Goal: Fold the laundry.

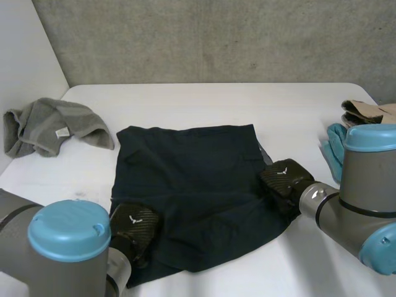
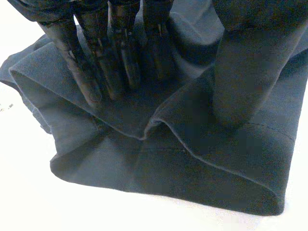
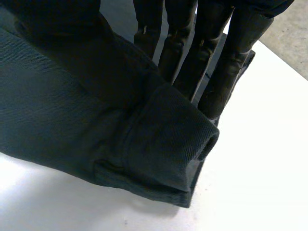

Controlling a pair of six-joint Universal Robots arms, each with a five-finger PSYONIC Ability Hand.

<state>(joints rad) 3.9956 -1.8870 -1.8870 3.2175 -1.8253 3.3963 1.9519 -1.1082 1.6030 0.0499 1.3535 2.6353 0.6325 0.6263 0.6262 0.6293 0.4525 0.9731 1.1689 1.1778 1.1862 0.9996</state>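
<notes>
A dark navy garment (image 1: 198, 179) lies spread on the white table (image 1: 204, 105), its near edge rumpled. My left hand (image 1: 133, 226) rests on the garment's near left corner. In the left wrist view its fingers (image 2: 115, 57) stand straight on the cloth (image 2: 192, 163), the thumb sits apart from them, and a raised fold runs between. My right hand (image 1: 284, 179) is at the garment's right edge. In the right wrist view a rolled hem of the cloth (image 3: 163, 144) is pinched between its straight fingers (image 3: 216, 62) and the thumb.
A crumpled grey towel (image 1: 52, 127) lies at the back left near the wall. A teal cloth (image 1: 335, 145) and a tan item (image 1: 365, 111) sit at the table's right edge, just beyond my right arm.
</notes>
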